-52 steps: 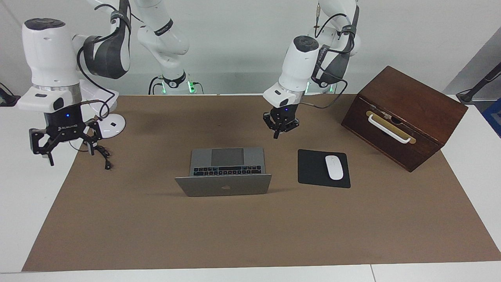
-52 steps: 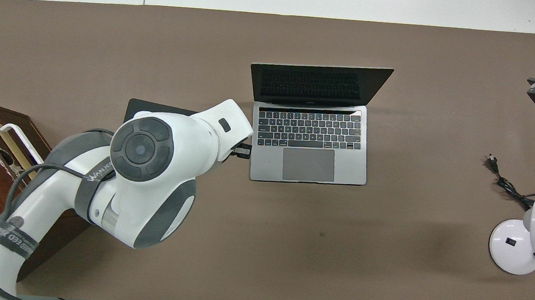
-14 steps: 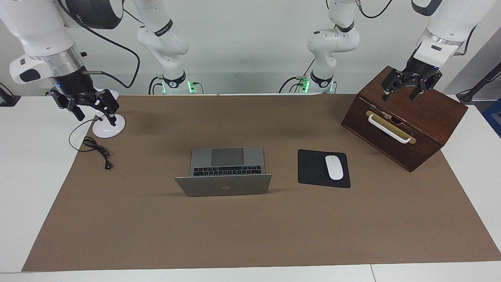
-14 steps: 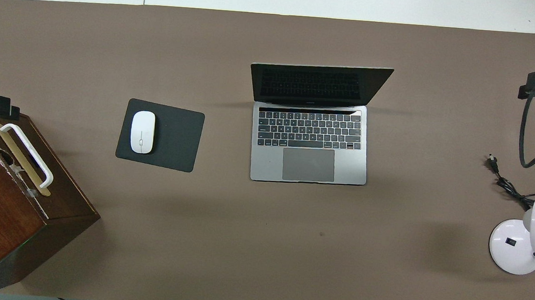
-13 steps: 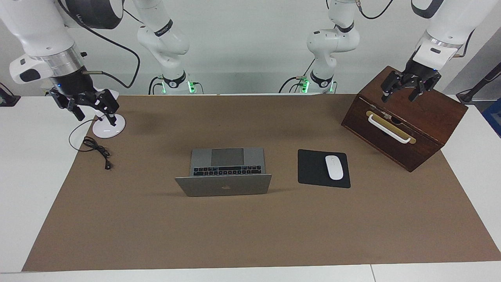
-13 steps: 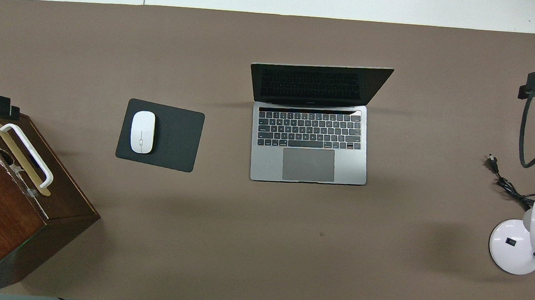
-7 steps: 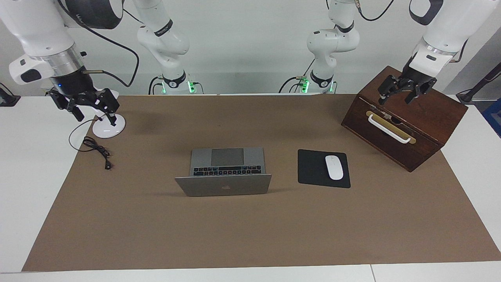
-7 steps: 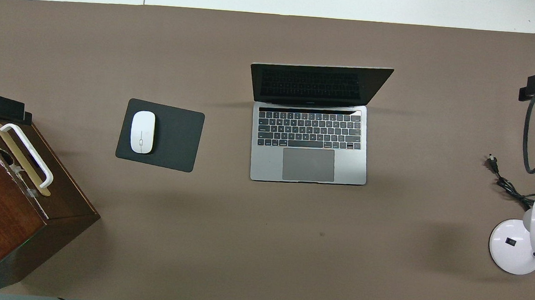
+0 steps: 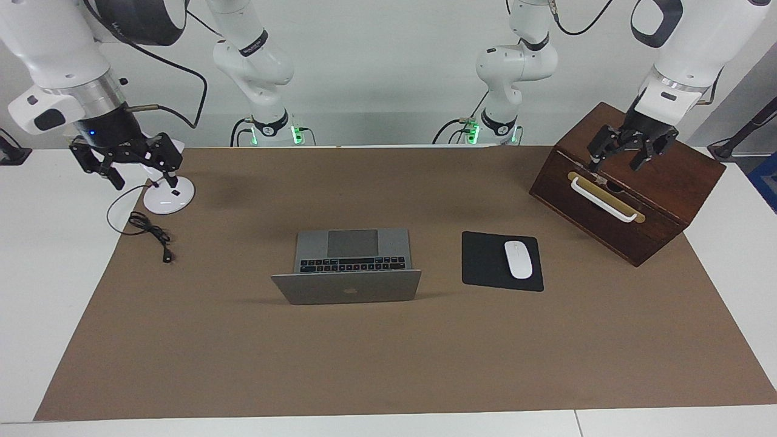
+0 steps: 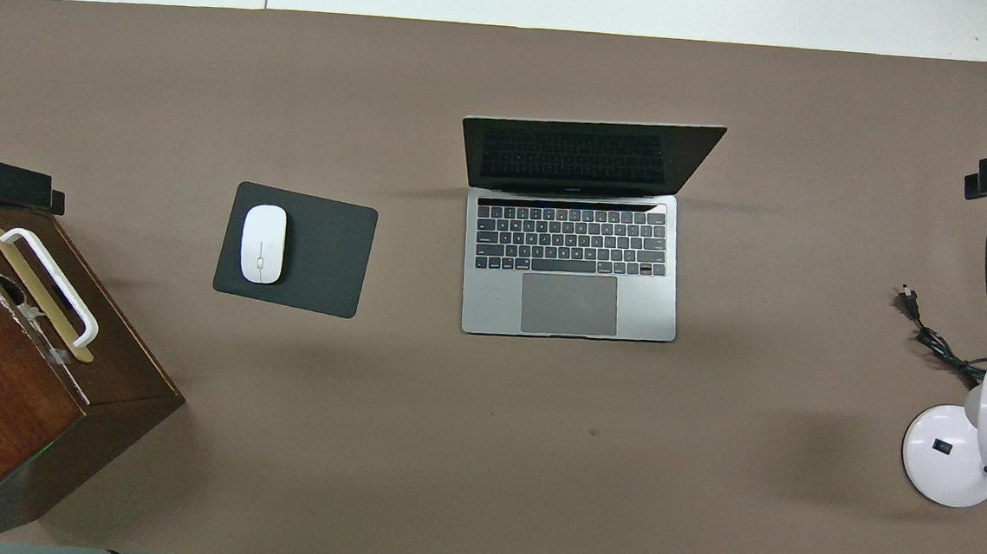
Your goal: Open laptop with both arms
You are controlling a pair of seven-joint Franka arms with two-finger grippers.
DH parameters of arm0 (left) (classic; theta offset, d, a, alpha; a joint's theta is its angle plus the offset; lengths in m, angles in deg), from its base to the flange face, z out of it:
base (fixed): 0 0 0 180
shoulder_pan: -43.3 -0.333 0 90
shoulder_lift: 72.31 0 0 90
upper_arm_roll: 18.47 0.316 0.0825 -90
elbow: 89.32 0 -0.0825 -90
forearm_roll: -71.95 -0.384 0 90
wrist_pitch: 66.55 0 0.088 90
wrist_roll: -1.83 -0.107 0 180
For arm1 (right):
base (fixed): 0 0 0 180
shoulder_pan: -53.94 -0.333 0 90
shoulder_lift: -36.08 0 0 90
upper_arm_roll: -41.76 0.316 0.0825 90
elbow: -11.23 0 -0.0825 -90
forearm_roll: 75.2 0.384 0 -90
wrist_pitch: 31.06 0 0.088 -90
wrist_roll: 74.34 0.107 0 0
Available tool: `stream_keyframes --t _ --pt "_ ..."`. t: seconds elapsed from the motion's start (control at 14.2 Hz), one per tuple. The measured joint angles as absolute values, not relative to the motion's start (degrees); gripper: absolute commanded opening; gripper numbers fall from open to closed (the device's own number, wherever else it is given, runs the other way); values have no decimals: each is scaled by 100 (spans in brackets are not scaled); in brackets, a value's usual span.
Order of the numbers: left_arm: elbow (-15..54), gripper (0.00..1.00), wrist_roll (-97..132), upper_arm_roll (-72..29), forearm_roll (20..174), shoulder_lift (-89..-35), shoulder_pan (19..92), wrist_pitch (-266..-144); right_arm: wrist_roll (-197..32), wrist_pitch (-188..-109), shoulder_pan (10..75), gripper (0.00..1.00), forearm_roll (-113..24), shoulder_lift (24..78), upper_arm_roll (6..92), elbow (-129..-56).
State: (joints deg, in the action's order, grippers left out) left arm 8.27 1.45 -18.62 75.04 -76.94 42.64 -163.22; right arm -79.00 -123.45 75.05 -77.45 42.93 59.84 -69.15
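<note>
Both grippers had pulled away from the laptop (image 9: 346, 267), already open: left gripper (image 9: 628, 149) spread empty over the box (image 9: 661, 182), right gripper (image 9: 124, 161) spread empty by the lamp (image 9: 169, 197); only parking seemed left.

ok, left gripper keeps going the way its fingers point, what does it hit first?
Probably the wooden box: the left gripper hangs over it pointing down, near its white handle. Depth is unclear. The laptop is well off that line.

Wood box (image 9: 631, 176), mouse (image 9: 518, 259) on pad (image 9: 485, 261), lamp (image 10: 960, 440).
</note>
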Motion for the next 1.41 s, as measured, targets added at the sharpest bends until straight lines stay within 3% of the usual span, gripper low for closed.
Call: stream_keyframes --t 1.41 --pt "771 100 135 -1881 7227 -7699 4287 -16193 -7587 -12099 7609 100 -7745 4262 5943 -6998"
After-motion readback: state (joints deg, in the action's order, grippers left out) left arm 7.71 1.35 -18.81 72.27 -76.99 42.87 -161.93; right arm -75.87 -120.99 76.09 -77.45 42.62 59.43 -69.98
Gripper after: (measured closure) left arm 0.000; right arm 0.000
